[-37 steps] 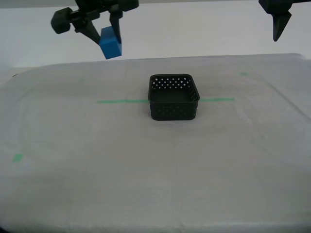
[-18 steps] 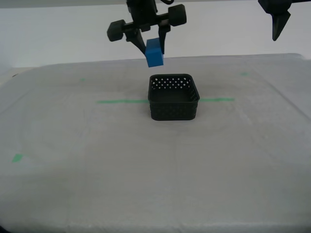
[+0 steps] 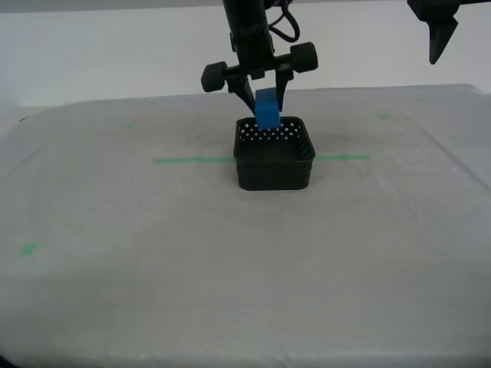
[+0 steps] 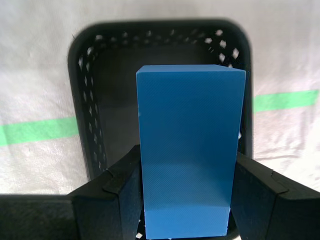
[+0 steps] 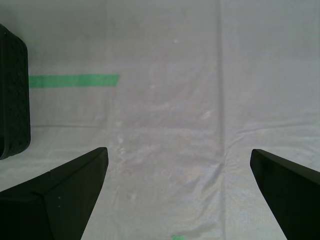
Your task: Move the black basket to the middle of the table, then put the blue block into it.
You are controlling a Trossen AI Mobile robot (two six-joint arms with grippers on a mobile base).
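1. My second gripper (image 3: 261,89) has its jaws clamped on the blue block (image 3: 267,110), holding it over the black basket's (image 3: 274,165) far rim.
2. The basket sits mid-table (image 3: 153,291) on the green tape line (image 3: 192,160).
3. My first gripper (image 5: 177,192) hangs high at the exterior view's right, jaws spread wide, empty.

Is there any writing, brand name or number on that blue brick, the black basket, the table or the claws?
None. The blue block, the black basket and both claws show plain faces with no lettering. The table bears only green tape marks, not letters or numbers.
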